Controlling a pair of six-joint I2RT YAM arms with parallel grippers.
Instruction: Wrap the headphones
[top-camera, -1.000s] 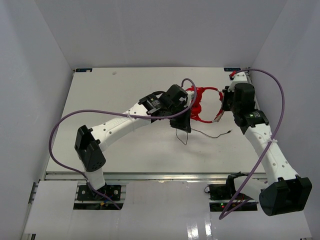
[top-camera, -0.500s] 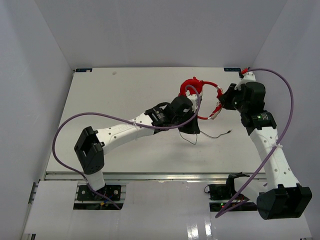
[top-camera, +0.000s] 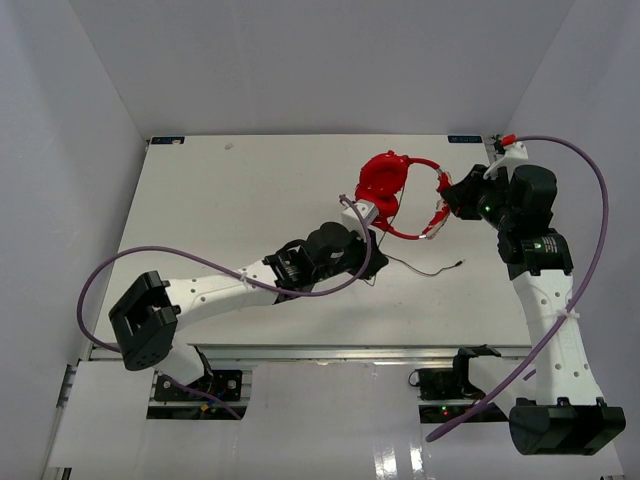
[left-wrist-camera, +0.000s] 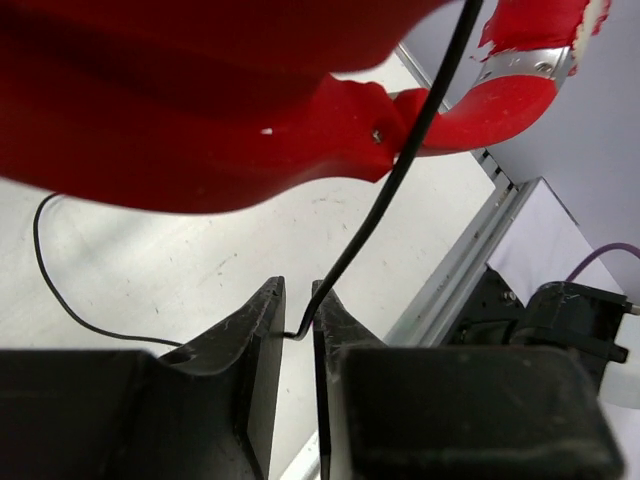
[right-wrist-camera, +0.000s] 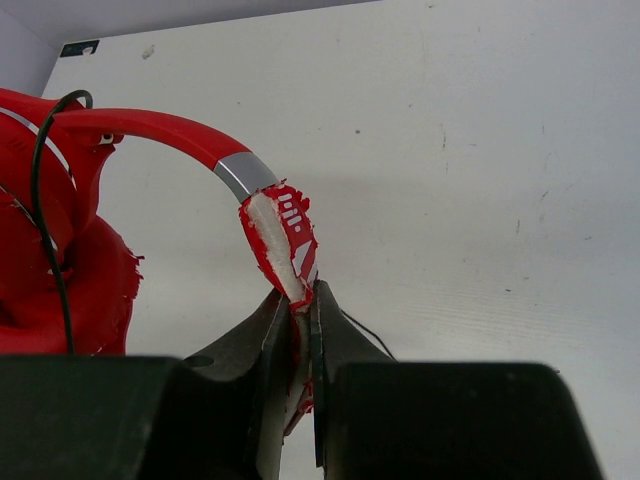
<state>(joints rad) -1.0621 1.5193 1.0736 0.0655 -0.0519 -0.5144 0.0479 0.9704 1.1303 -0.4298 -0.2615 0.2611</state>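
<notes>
The headphones (top-camera: 385, 180) hang above the far right part of the counter (top-camera: 230, 200), their headband (right-wrist-camera: 160, 128) end clenched in the right end effector (right-wrist-camera: 298, 298), their thin dark cord (left-wrist-camera: 400, 170) running down between the slightly parted, released jaws of the left end effector (left-wrist-camera: 298, 298).

The headphones (right-wrist-camera: 100, 290) were glossy red plastic with a silvery metal slider, torn headband (right-wrist-camera: 280, 225) end showed white foam, cord (left-wrist-camera: 398, 170) was thin matt black, table (right-wrist-camera: 480, 150) was matt white, lightly scuffed.
</notes>
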